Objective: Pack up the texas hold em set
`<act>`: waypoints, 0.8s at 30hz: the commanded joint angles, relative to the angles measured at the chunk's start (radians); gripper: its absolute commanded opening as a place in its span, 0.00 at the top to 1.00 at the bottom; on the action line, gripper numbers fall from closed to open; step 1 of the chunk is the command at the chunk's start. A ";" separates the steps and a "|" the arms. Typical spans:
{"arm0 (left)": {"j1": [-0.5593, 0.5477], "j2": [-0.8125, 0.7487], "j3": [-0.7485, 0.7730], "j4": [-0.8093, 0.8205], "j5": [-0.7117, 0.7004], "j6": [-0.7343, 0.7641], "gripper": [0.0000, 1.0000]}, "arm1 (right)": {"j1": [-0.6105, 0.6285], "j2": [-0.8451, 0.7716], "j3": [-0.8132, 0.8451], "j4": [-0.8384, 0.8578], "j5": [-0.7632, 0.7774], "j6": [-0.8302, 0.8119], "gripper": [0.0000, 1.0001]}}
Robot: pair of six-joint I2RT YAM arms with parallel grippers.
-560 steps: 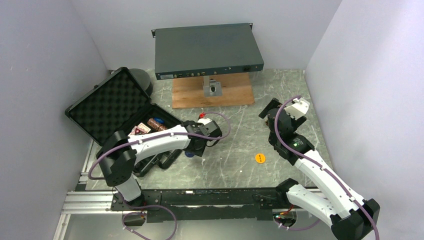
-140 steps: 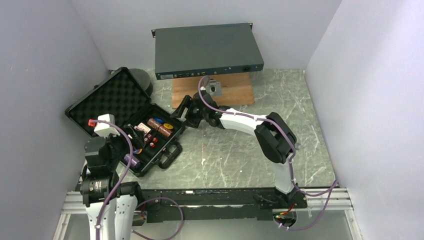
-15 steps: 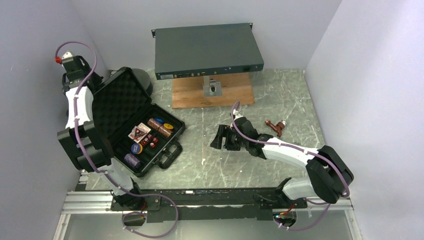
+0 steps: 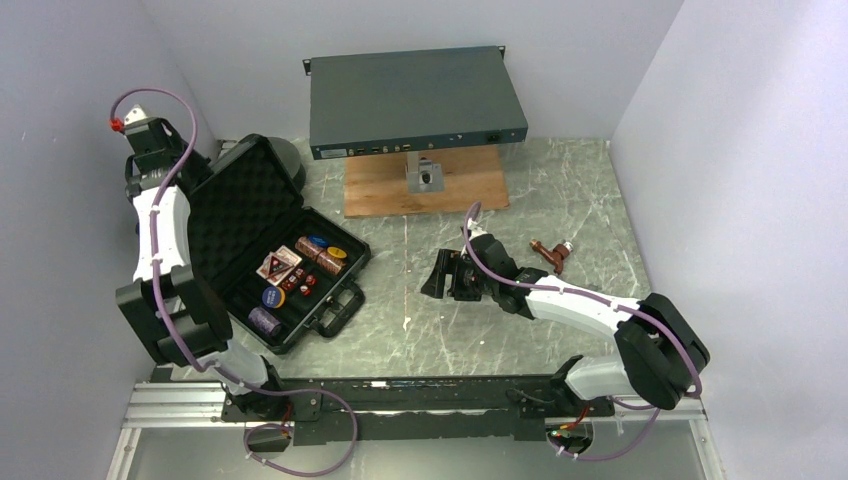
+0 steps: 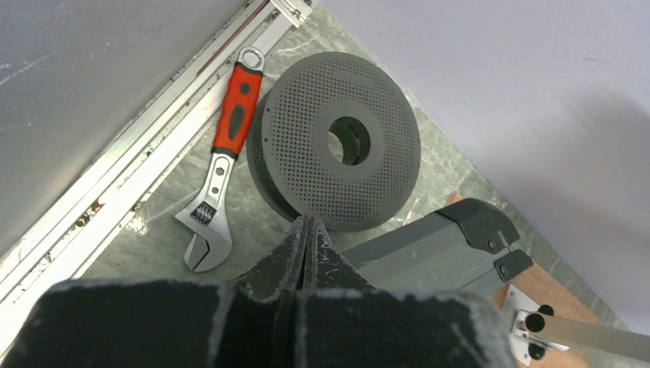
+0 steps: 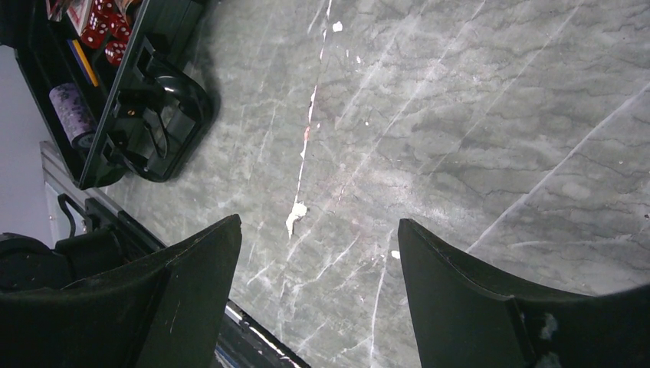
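Several poker pieces [image 4: 300, 265] in open briefcase [image 4: 232, 200]

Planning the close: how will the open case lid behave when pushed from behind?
The foam-lined lid looks rigid hard-shell, so it should probably swing as one piece, and likely drops once past upright. The case base may slide on the smooth table.
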 commanded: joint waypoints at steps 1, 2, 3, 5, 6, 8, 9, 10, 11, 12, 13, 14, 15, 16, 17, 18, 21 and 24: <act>-0.021 -0.079 -0.064 -0.073 0.066 -0.033 1.00 | -0.004 -0.025 -0.001 0.011 0.011 -0.012 0.22; -0.023 -0.098 -0.078 -0.070 0.069 -0.034 1.00 | -0.004 -0.024 -0.001 0.011 0.012 -0.012 0.22; -0.026 -0.111 -0.091 -0.067 0.069 -0.034 1.00 | -0.004 -0.025 -0.001 0.011 0.012 -0.012 0.22; -0.034 -0.132 -0.113 -0.065 0.075 -0.034 1.00 | -0.004 -0.025 0.000 0.011 0.013 -0.012 0.22; -0.036 -0.141 -0.119 -0.068 0.075 -0.034 1.00 | -0.004 -0.026 0.001 0.011 0.014 -0.012 0.22; -0.044 -0.165 -0.138 -0.072 0.077 -0.033 1.00 | -0.005 -0.026 0.002 0.011 0.015 -0.011 0.22; -0.048 -0.179 -0.152 -0.065 0.077 -0.032 1.00 | -0.005 -0.024 0.002 0.011 0.015 -0.010 0.22; -0.054 -0.194 -0.166 -0.061 0.078 -0.032 1.00 | -0.005 -0.023 0.003 0.011 0.014 -0.009 0.22; -0.058 -0.207 -0.180 -0.057 0.082 -0.033 1.00 | -0.005 -0.020 0.003 0.011 0.013 -0.007 0.22; -0.062 -0.218 -0.192 -0.058 0.085 -0.032 1.00 | -0.004 -0.020 0.003 0.011 0.013 -0.007 0.22; -0.064 -0.229 -0.201 -0.058 0.090 -0.032 1.00 | -0.005 -0.019 0.003 0.013 0.011 -0.005 0.22; -0.066 -0.239 -0.210 -0.059 0.093 -0.031 1.00 | -0.005 -0.018 0.004 0.014 0.011 -0.004 0.22; -0.068 -0.248 -0.221 -0.061 0.096 -0.031 1.00 | -0.004 -0.017 0.004 0.014 0.011 -0.004 0.22; -0.068 -0.259 -0.232 -0.065 0.097 -0.031 1.00 | -0.004 -0.015 0.005 0.014 0.010 -0.004 0.22; -0.068 -0.276 -0.242 -0.065 0.100 -0.029 1.00 | -0.004 -0.015 0.005 0.014 0.009 -0.004 0.22; -0.069 -0.290 -0.256 -0.064 0.103 -0.029 1.00 | -0.004 -0.015 0.005 0.014 0.010 -0.005 0.22; -0.070 -0.335 -0.294 -0.058 0.116 -0.031 1.00 | -0.004 -0.015 0.005 0.012 0.012 -0.008 0.22; -0.071 -0.374 -0.324 -0.063 0.128 -0.031 1.00 | -0.004 -0.013 0.007 0.011 0.011 -0.008 0.22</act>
